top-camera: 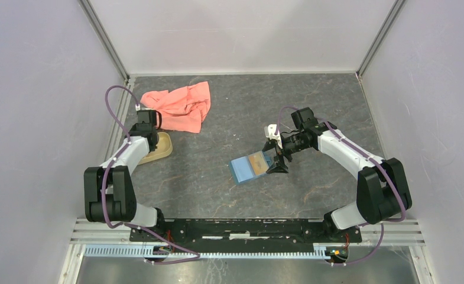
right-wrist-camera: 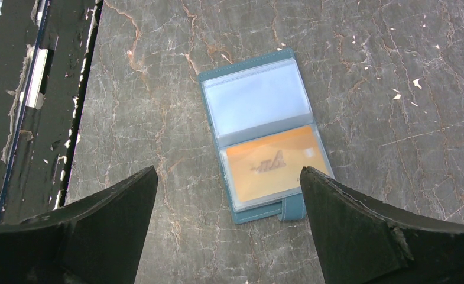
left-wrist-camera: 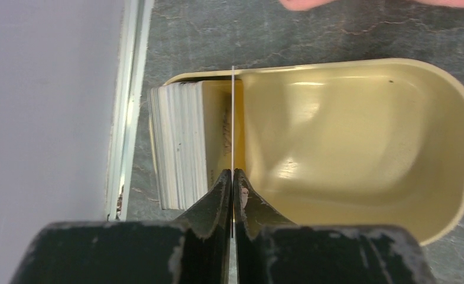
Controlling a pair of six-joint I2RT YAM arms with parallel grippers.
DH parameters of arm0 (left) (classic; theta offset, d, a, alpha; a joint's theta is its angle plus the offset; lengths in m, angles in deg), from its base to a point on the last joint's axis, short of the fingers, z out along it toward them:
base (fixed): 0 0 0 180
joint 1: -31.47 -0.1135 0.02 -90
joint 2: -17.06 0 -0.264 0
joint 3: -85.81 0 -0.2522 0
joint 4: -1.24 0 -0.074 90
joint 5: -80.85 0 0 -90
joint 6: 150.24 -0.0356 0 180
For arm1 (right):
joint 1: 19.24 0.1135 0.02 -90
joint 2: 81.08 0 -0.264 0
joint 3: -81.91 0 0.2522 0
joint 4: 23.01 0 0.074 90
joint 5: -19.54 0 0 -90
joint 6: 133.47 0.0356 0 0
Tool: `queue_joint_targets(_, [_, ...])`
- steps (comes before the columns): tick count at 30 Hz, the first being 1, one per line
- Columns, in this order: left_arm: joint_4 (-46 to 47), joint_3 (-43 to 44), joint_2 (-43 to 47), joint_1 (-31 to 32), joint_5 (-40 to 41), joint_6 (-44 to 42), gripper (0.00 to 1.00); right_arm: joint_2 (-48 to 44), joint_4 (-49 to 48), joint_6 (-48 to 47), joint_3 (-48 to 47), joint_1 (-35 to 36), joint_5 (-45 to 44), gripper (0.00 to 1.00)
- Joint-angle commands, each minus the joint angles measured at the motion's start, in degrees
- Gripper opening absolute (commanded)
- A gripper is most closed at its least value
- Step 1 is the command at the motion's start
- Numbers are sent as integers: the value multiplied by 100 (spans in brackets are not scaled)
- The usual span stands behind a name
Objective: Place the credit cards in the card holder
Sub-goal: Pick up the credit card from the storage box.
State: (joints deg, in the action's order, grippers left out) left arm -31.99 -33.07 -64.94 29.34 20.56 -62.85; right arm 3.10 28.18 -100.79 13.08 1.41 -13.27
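Left fingers (left-wrist-camera: 220,195) pinch one credit card (left-wrist-camera: 233,118) in the dish (left-wrist-camera: 395,77) to lift it; right fingers (right-wrist-camera: 347,219) hover spread over the card holder (right-wrist-camera: 259,106).

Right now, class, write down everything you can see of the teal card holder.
The card holder lies open and flat on the grey marbled table, a teal leather-like cover with clear plastic pockets. The upper pocket looks empty; the lower holds an orange card. A small snap tab sticks out from the edge beside that card. The right gripper is open over it, not visibly touching.
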Motion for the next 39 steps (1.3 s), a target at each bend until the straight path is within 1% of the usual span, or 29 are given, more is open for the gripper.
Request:
queue_joint_targets(1, [-49, 297, 120, -6, -515, -111, 8, 28, 110, -183, -223, 26, 214, 98])
queue_joint_targets(5, [-65, 320, 172, -7, -585, -89, 7, 27, 132, -196, -230, 24, 216, 98])
queue_joint_targets(10, [17, 276, 589, -3, -690, -46, 5, 21, 139, -206, -231, 28, 222, 98])
queue_joint_targets(13, [-54, 325, 1066, 10, -1078, 66, 4, 33, 139, -214, -230, 21, 199, 98])
queue_joint_targets(14, [-102, 353, 1305, 11, -1331, 83, 4, 29, 146, -215, -232, 19, 187, 98])
queue_joint_targets(16, [-163, 382, 1837, 11, -1998, 192, 2, 18, 158, -269, -224, 25, 217, 98])
queue_joint_targets(18, [-147, 388, 2328, 11, -2971, 617, 2, -17, 278, -427, -241, 27, 284, 98])
queue_joint_targets(20, [206, 220, 2726, 12, -4489, 1254, 2, -93, 593, -795, -318, 27, 399, 98])
queue_joint_targets(21, [609, 20, 2823, 25, -5254, 1713, 2, -156, 735, -954, -341, 14, 455, 98])
queue_joint_targets(22, [1240, -322, 2934, 50, -6042, 2347, 2, -250, 781, -1059, -347, 4, 491, 98])
queue_joint_targets(23, [2099, -694, 3106, 122, -6560, 3026, 2, -368, 778, -1104, -319, -11, 544, 98])
queue_joint_targets(24, [2941, -1161, 3283, 322, -6811, 3688, 2, -474, 712, -1085, -272, -29, 588, 98])
queue_joint_targets(25, [3819, -1599, 3444, 555, -6841, 4233, 2, -589, 564, -942, -187, -63, 629, 98])
queue_joint_targets(27, [5093, -2429, 3728, 1046, -6507, 5031, 2, -885, -38, -230, 29, -129, 653, 98])
queue_joint_targets(30, [7164, -3244, 3711, 1998, -5695, 6021, 2, -1331, -1546, 1543, 523, -158, 599, 98])
queue_joint_targets(32, [7926, -3529, 3382, 2617, -5223, 6150, 2, -1456, -2575, 2912, 843, -183, 788, 98])
queue_joint_targets(34, [8415, -3633, 3048, 2968, -4989, 6141, 2, -1452, -3538, 4053, 1125, -221, 1209, 98])
queue_joint_targets(35, [8863, -3652, 2813, 3203, -4871, 6141, 2, -1450, -4372, 4983, 1351, -220, 1199, 98])
queue_joint_targets(36, [9048, -3629, 2530, 3292, -4857, 6132, 2, -1426, -5326, 5944, 1560, -219, 1176, 98])
queue_joint_targets(38, [9596, -3549, 1928, 3563, -4805, 6096, 2, -1288, -6813, 7562, 2020, -222, 1016, 98])
queue_joint_targets(39, [9826, -3535, 1675, 3673, -4741, 6083, 2, -1197, -7323, 8140, 2140, -222, 982, 98])
